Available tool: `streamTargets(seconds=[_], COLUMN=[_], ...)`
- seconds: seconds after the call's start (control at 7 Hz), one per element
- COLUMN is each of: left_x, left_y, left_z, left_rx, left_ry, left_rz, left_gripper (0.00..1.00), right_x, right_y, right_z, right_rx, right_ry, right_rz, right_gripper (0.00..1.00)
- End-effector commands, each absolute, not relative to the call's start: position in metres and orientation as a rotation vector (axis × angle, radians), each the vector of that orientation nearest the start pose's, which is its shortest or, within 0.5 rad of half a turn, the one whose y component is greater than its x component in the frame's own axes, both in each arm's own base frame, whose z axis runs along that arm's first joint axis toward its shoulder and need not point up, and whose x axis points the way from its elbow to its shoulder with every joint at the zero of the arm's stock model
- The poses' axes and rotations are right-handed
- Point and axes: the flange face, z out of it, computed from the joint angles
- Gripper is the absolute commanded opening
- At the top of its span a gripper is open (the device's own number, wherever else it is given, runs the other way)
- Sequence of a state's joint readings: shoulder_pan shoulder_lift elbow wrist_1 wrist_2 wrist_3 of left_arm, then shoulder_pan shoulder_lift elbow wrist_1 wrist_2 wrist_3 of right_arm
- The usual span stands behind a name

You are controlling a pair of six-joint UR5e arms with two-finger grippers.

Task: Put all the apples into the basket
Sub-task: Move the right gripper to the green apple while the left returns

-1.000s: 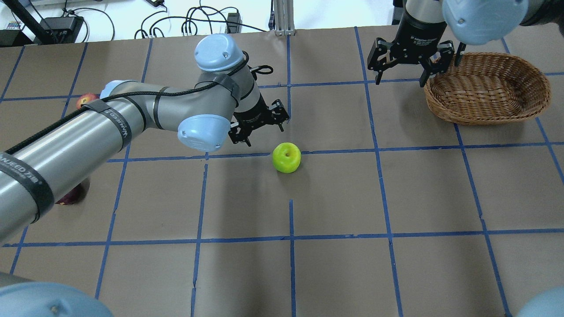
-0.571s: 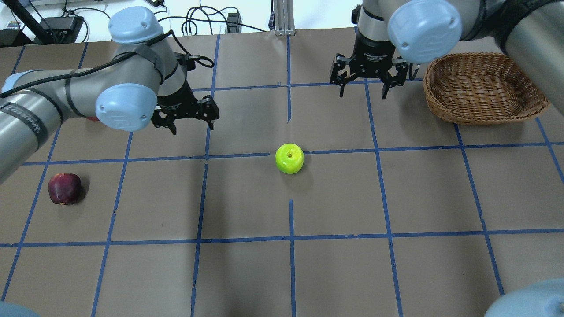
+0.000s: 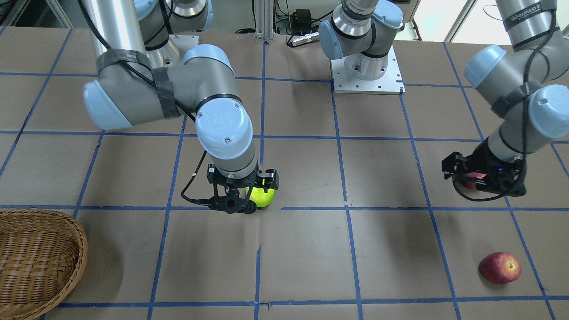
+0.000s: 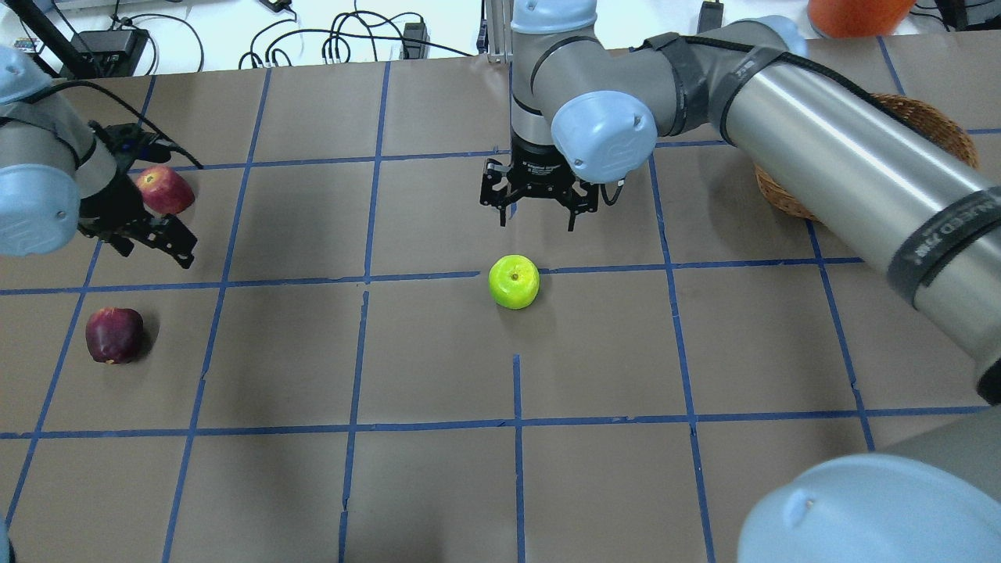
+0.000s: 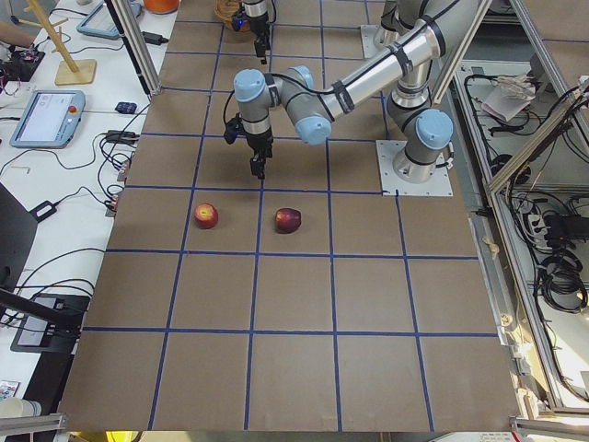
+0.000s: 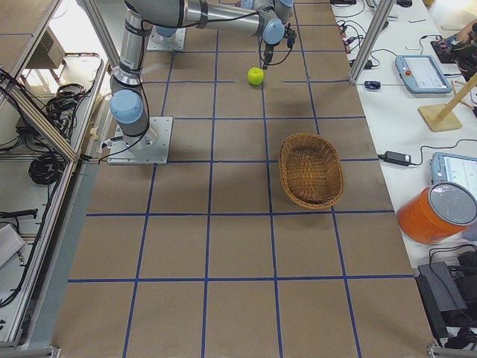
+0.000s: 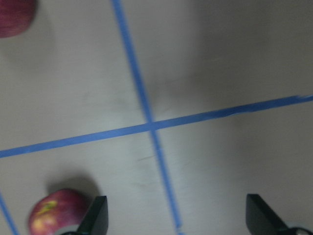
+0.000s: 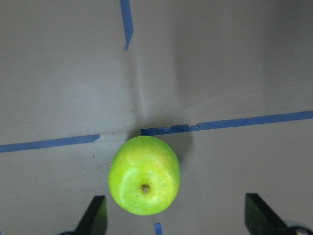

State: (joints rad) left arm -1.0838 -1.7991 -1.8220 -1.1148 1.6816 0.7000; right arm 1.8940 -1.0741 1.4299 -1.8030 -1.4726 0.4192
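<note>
The yellow-green apple lies mid-table. My right gripper hovers over it, open; in the right wrist view the apple sits between the fingers, nearer the left one. My left gripper is open and empty between the lighter red apple and the maroon apple. In the left wrist view the maroon apple is beside one finger and the lighter red one is at the top corner. The wicker basket stands empty at the far right, partly hidden by my right arm.
Brown paper with a blue tape grid covers the table. An orange container and tablets stand on the side bench beyond the basket. My arm bases are bolted at the robot's edge.
My left arm swung left from beside the green apple to the two red apples. My right arm moved left from the basket to over the green apple. The apples have not moved.
</note>
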Motion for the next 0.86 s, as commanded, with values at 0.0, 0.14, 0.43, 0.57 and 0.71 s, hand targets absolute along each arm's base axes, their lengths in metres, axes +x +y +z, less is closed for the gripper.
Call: streamTargets(seconds=[0.0, 0.14, 0.43, 0.57, 0.71], left_x=[0.241, 0.244, 0.240, 0.237, 0.230], left_y=[-0.498, -0.489, -0.473, -0.468, -0.460], left_z=[0.284, 0.273, 0.226, 0.205, 0.185], left_rx=[0.191, 0.183, 0.151, 0.151, 0.151], left_ry=[3.071, 3.087, 3.100, 3.064, 3.062], left_rz=[0.116, 0.135, 0.100, 0.038, 0.032], left_gripper=[1.00, 1.00, 1.00, 1.00, 1.00], right_x=[0.372, 0.371, 0.366, 0.365, 0.363], right_y=[-0.575, -0.573, -0.560, -0.558, -0.556], right_z=[0.247, 0.235, 0.205, 0.197, 0.189], right_rx=[0.111, 0.108, 0.104, 0.094, 0.092], right_ry=[3.087, 3.095, 3.104, 3.097, 3.099], right_rz=[0.268, 0.300, 0.311, 0.266, 0.281], right_gripper=[1.00, 1.00, 1.00, 1.00, 1.00])
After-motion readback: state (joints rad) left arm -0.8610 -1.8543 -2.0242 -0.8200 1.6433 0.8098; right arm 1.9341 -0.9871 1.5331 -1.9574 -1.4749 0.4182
